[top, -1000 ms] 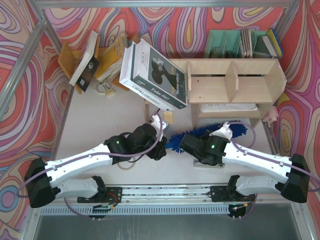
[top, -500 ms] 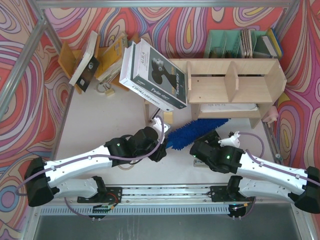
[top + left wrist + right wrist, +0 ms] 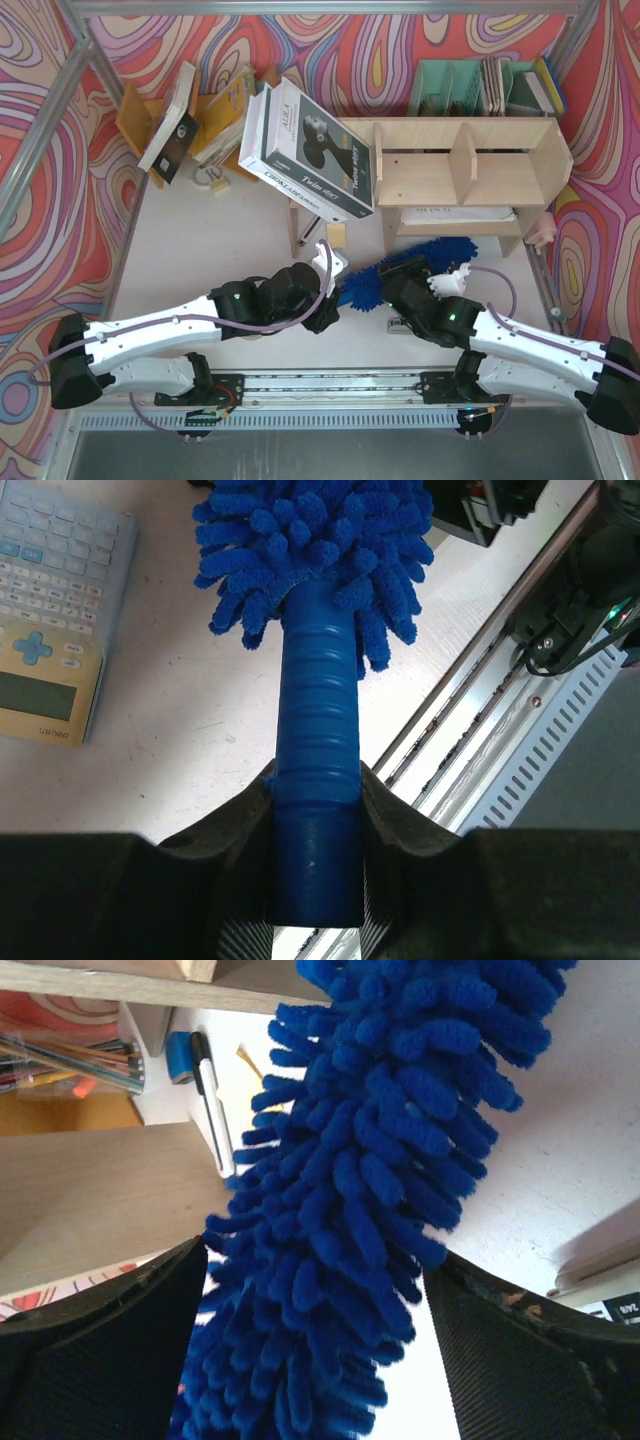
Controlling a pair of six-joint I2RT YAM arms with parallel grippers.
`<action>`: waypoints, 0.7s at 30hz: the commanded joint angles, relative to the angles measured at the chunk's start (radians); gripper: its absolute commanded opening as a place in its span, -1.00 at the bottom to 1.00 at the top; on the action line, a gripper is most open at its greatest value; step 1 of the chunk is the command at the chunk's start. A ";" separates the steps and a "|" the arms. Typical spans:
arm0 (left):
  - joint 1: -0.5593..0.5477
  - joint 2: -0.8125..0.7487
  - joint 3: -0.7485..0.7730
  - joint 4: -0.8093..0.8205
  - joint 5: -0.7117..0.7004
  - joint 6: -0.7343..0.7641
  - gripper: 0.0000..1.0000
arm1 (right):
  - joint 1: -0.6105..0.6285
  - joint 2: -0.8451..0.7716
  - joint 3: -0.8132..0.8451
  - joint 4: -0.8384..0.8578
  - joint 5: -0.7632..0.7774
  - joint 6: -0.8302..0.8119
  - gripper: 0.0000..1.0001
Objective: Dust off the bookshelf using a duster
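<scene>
Seen from above, the left arm (image 3: 170,330) and right arm (image 3: 530,345) are stretched low towards the wide, light plywood bookshelf (image 3: 470,170). The long, bright blue fluffy microfibre duster (image 3: 365,285) is held just in front of its lower level. Half a second earlier the duster was angled more steeply and the right arm was drawn back.

At the left wrist, the left fingers (image 3: 235,825) are pinched on the duster's handle.

At the right wrist, the right fingers (image 3: 110,1340) are spread, flanking its head.
</scene>
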 commanded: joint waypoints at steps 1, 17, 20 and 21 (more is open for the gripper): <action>-0.023 -0.024 0.023 0.008 -0.034 -0.001 -1.00 | -0.037 0.035 -0.026 0.055 -0.034 0.044 0.54; -0.042 -0.005 0.033 -0.029 -0.065 0.041 -0.61 | -0.096 0.067 -0.004 0.013 -0.004 0.107 -0.66; -0.042 0.021 0.040 -0.058 -0.104 0.045 -0.24 | -0.096 0.060 0.009 -0.010 0.000 0.108 -0.82; -0.042 0.027 0.040 -0.063 -0.113 0.049 -0.15 | -0.096 0.059 0.011 -0.017 0.000 0.109 -0.84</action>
